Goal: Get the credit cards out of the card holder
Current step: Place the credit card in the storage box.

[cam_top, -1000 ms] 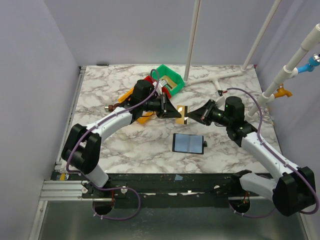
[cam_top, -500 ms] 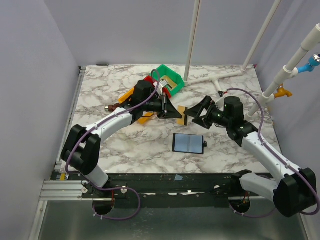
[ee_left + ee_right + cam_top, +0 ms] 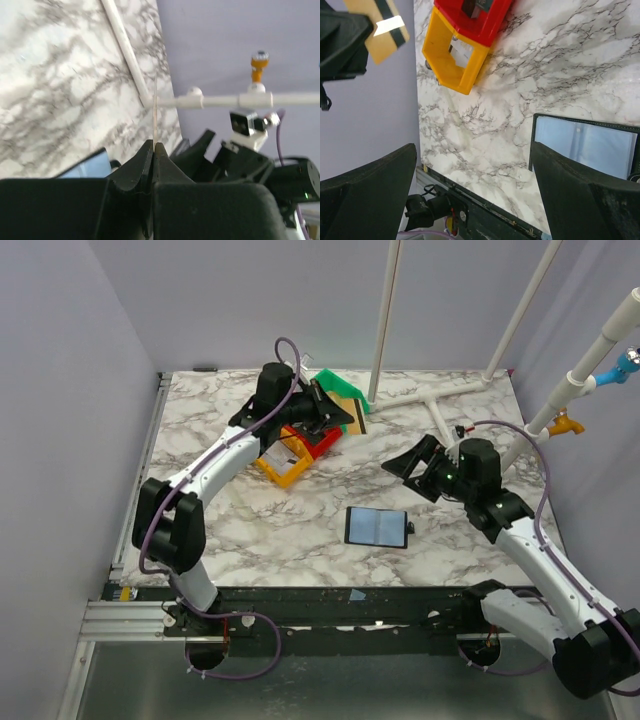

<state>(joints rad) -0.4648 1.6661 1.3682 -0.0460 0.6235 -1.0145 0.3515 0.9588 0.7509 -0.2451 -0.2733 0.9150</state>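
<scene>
My left end effector [image 3: 345,416] is clenched on the tan-gold card [image 3: 357,419] and holds it in the air at the back of the table [image 3: 200,410], just beside the green bin [image 3: 338,388]. On the left wrist view the card [image 3: 155,107] stands edge-on out of the closed fingertips [image 3: 161,159], gripped only along its lower part. My right end effector [image 3: 405,456] is released, jaws spread wide, holding nothing, and hangs above the marble between the card and the card holder [image 3: 377,527].

My worry is that shallow pinch: a quick swing could make the card pivot or slip, and it would likely drop into the green bin or among the red bin [image 3: 475,15] and yellow bin [image 3: 452,57] below. The white pipe [image 3: 125,47] lying on the table is near on that side too, so I would lower gently onto bare marble.

The card holder [image 3: 585,145] lies open and flat near the front, apart from both arms. I cannot tell whether the pale card is inside it. With nothing pinning it, it may slide when I pull
</scene>
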